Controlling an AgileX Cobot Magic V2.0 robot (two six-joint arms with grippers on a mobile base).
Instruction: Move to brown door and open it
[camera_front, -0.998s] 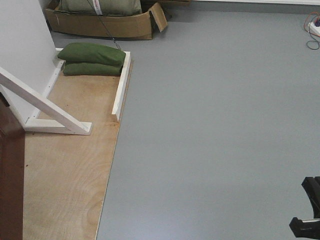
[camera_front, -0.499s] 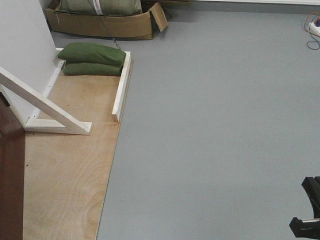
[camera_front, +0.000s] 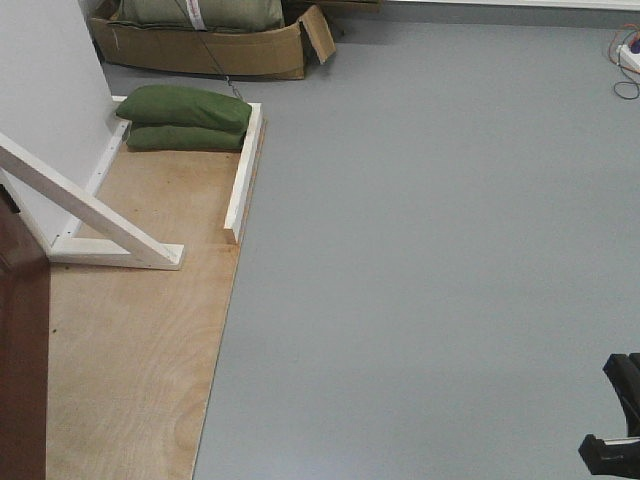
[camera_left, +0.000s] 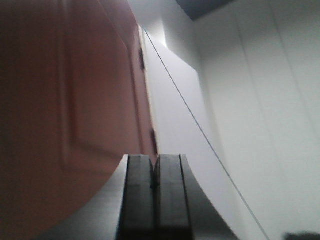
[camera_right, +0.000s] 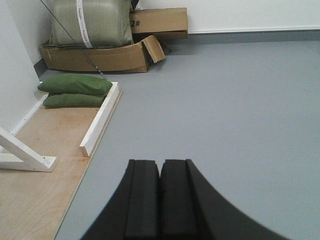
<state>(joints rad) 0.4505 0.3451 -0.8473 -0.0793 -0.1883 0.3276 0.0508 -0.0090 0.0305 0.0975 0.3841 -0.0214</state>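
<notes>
Three views are taken in turn. In the front-facing view, only a narrow strip of the tall glossy reddish-brown wooden door (camera_front: 22, 350) is seen at the lower left edge, just beside the slanted white wooden brace frame (camera_front: 90, 215) on the pale plywood floor sheet (camera_front: 140, 360).

In the left wrist view, the door (camera_left: 60, 100) fills the left half, close by. The left gripper (camera_left: 155, 186) is clenched on nothing, pads pressed together. No handle is shown.

In the right wrist view, the right gripper (camera_right: 160, 200) is likewise clenched and empty, pointed over grey floor towards two stacked green sandbags (camera_right: 75, 90).

The approach is judged unfinished. The base should be turned leftward until the handle is brought into view, the brace frame should be kept clear of, and the left pincer should be released before any grasp is tried.
</notes>
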